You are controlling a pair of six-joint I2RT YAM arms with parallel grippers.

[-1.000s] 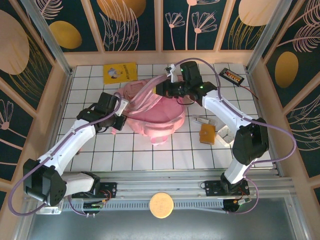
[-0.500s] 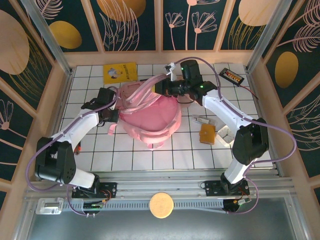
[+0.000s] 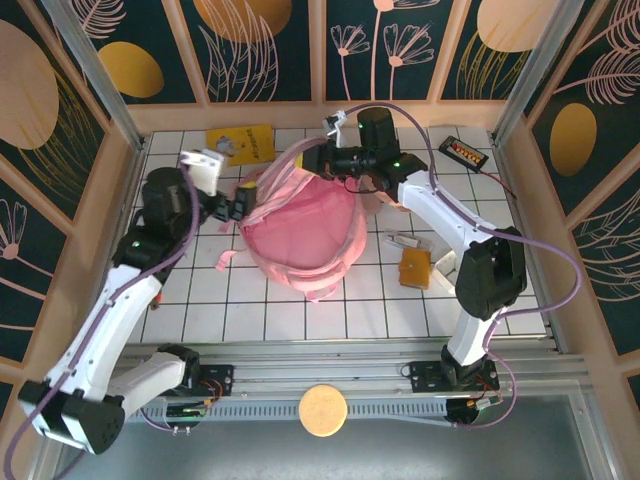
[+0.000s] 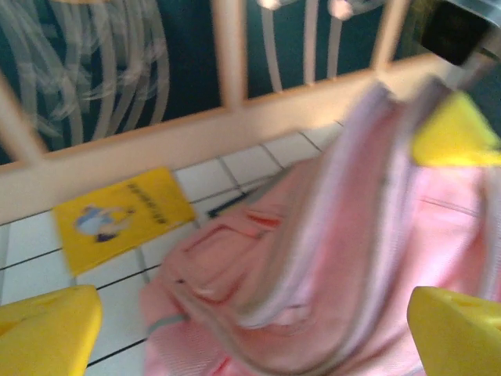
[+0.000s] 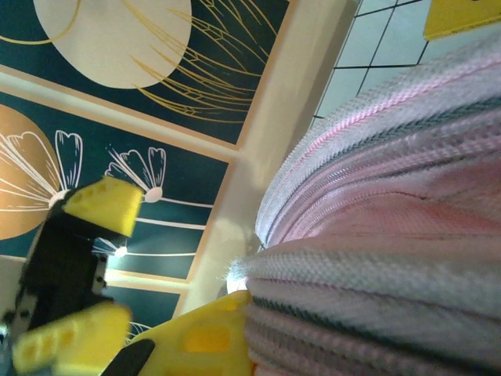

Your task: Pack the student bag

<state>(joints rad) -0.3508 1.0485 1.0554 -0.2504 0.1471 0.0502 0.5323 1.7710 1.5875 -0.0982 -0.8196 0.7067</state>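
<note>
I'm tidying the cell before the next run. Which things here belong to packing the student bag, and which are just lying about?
In the job:
student bag, gripped by the right gripper
left gripper, open beside it

Lying about, perhaps to be packed:
yellow booklet
small orange item
black device

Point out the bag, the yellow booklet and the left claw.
bag (image 3: 300,232), top view, pink middle.
yellow booklet (image 3: 240,146), top view, cover's middle.
left claw (image 4: 252,325), left wrist view, midway between fingertips.
</note>
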